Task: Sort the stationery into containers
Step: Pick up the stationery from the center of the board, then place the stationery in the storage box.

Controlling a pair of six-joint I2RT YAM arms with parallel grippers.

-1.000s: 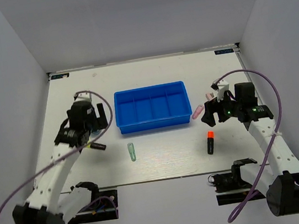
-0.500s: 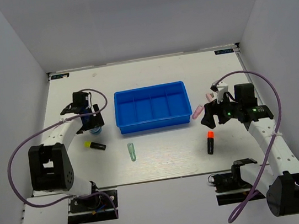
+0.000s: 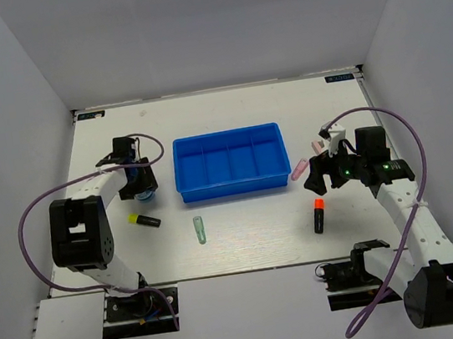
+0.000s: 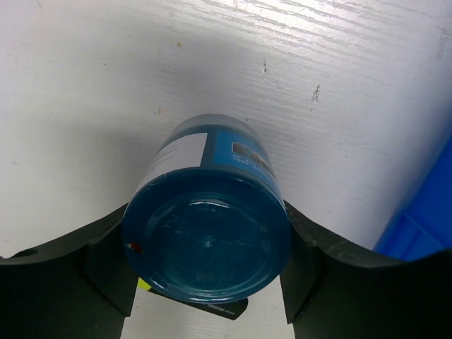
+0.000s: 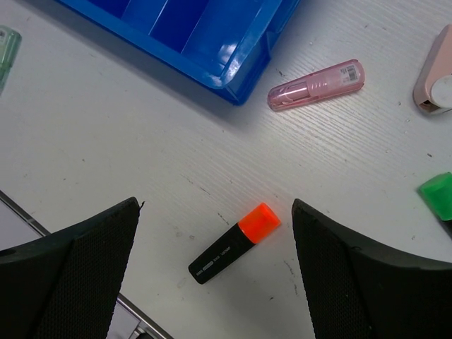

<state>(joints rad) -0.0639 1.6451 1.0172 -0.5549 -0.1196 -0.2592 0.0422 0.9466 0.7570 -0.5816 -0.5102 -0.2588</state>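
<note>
Around one tray [image 3: 234, 189]: two tubes [image 3: 199, 229], three markers [image 5: 234, 242].

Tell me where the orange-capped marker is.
In the top view, the orange-capped marker lies right of centre, on the near side of the pink tube by the blue tray's right end.

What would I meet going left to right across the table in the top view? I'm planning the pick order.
yellow-capped marker → blue tray → orange-capped marker. The green tube falls within the tray's span, so it is left out.
</note>
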